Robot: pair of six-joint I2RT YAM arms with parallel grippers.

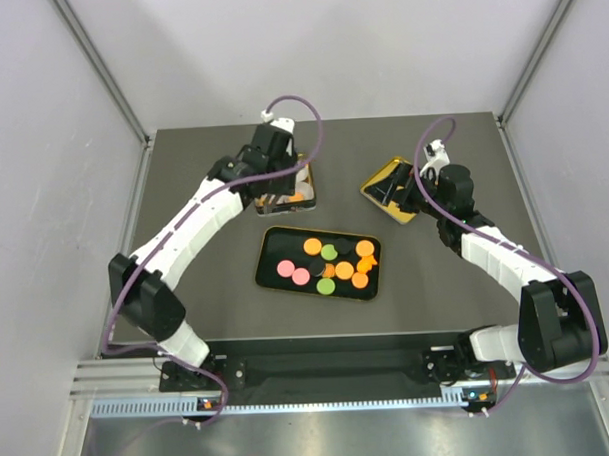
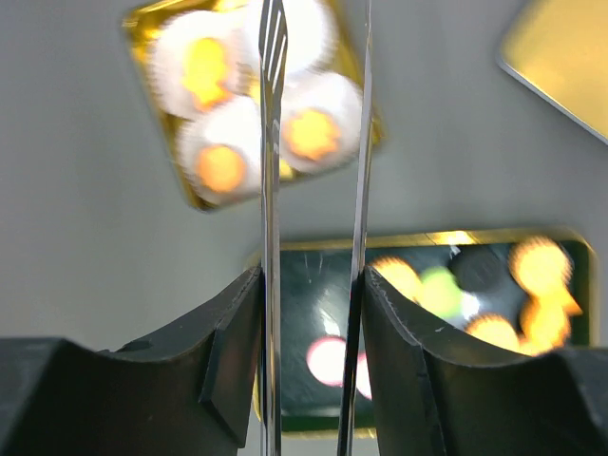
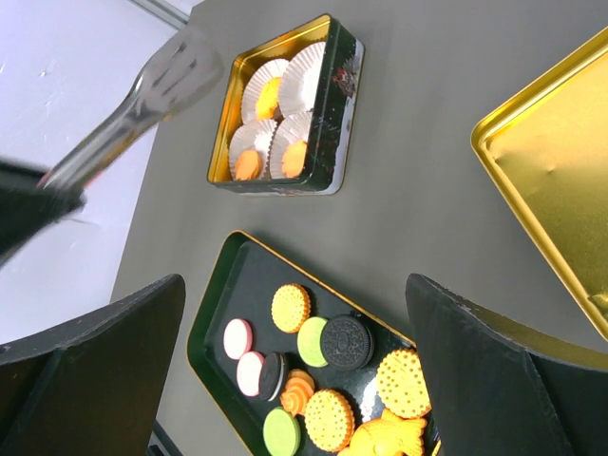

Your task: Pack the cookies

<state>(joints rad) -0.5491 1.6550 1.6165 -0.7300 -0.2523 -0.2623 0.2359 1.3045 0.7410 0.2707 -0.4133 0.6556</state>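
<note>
Four paper cups (image 3: 275, 104) sit in the gold tin (image 3: 334, 114). Three show an orange or yellow cookie; the fourth is empty. About ten loose cookies (image 3: 328, 418) lie on the black tray (image 3: 214, 313), near side of the tin: pink, green, orange, dark sandwich types.

Left gripper (image 2: 312, 285): clamped on the handles of the metal tongs (image 2: 271, 190). Blades narrow, nearly parallel, nothing between them. Tips hang over the tin, above the cups.

Right gripper (image 1: 411, 189): fingers spread wide, holding nothing, over the gold lid (image 3: 551, 180), which lies inner side up and apart from the tin.

Judgement: step in hand is cookie transfer, tray to tin; tongs are unloaded, so this is the gap between picks. Tin looks partly filled, tray far from cleared.

Next move calls for:
- swing tongs to the tray, over one cookie at its edge
- let blades open enough to straddle it, then squeeze lightly (cookies are brittle, flat, hard to get under)
- lid waits for the right arm.
</note>
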